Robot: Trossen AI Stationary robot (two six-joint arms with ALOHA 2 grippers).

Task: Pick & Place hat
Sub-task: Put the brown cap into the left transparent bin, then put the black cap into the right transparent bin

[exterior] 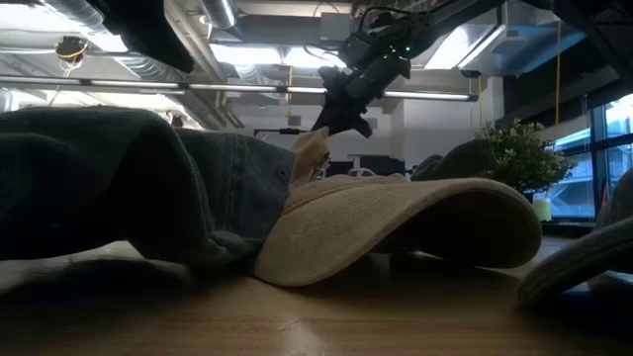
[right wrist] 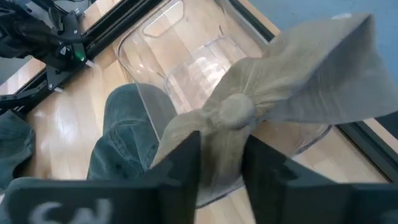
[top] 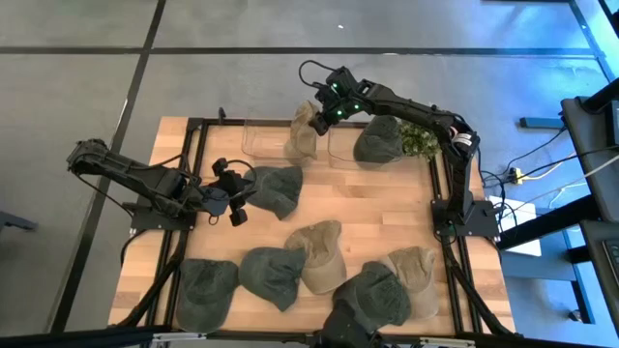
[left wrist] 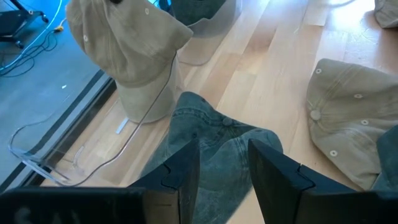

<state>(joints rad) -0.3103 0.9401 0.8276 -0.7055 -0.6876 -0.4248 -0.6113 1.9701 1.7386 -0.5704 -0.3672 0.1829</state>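
Tan hat [right wrist: 249,118] | between right jaws, seemingly pinched | over clear bin [right wrist: 186,56]

We're looking at even overhead light on the wooden table [top: 387,222], soft shadows only. Down low, bright ceiling strips [exterior: 247,54] glare behind, leaving the near caps [exterior: 396,222] dark and blurred. At the wrists, our close fingers [left wrist: 186,174] go soft, and pale wood gleams.
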